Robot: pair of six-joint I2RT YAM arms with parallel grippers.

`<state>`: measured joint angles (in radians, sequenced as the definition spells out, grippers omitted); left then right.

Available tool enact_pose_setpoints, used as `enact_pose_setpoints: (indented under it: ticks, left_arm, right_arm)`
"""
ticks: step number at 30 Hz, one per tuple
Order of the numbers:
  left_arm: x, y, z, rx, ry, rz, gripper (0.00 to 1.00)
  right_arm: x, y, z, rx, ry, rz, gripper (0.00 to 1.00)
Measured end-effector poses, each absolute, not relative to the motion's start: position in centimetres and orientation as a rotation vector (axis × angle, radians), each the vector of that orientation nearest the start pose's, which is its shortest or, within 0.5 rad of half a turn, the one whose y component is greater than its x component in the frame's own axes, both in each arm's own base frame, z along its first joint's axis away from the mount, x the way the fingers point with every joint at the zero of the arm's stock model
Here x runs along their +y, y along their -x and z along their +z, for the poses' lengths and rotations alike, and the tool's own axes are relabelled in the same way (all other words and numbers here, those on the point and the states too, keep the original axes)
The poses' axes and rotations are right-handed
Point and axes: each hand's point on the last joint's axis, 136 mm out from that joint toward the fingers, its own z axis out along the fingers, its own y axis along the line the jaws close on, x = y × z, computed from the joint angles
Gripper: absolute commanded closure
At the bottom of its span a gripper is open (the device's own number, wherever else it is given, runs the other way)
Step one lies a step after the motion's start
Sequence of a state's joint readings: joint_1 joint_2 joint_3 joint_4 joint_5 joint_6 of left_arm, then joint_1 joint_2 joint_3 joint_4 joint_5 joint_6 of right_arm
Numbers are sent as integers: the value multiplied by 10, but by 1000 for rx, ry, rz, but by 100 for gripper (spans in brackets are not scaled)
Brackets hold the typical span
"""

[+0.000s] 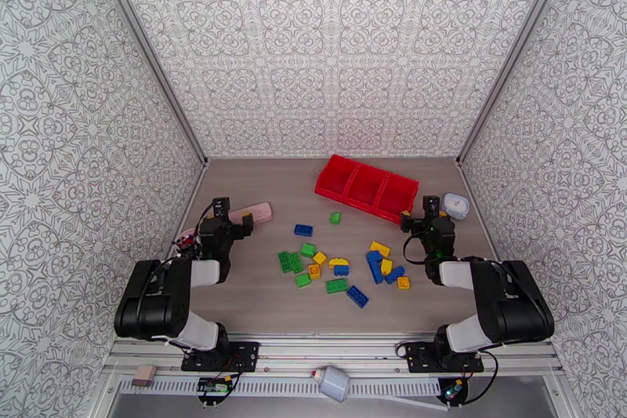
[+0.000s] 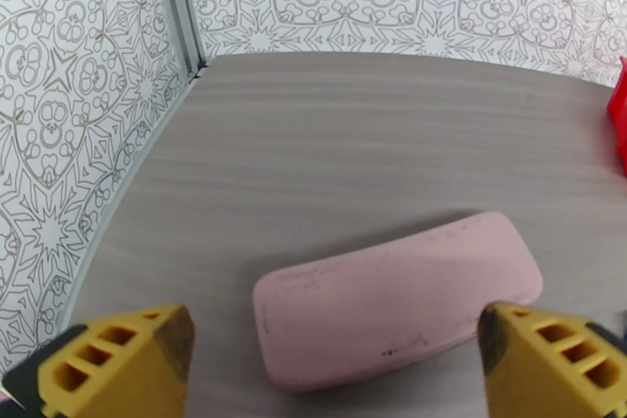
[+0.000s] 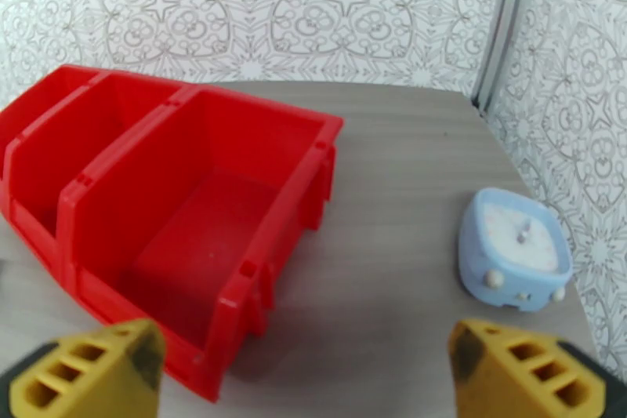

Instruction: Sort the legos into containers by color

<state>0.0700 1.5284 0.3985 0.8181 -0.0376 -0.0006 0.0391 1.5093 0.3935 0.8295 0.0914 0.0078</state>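
Red plastic bins (image 3: 259, 110), three joined in a row, are sitting near the far right corner of the wood-grain tabletop (image 1: 259, 310), while the small studded green, blue and yellow bricks (image 1: 337, 263) are lying scattered toward its near edge, some touching. I am holding my left gripper (image 2: 337, 349) spread wide and empty by the pink oblong case (image 2: 392, 302) at the left edge, and my right gripper (image 3: 306, 365) likewise, facing the end bin and a pale blue clock. I am probably risking pinching two crowded bricks together, or knocking case, clock or bin wall while swinging in.
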Motion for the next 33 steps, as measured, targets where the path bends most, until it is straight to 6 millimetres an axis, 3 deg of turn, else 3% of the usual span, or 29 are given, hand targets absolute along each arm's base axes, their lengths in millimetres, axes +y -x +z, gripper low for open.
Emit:
enact_pose_setpoints:
  ticks: [33]
  left_arm:
    - [35,-400,106,1881,92,83,0]
  right_arm:
    - [-2,-401,114,1857,-30,-30,0]
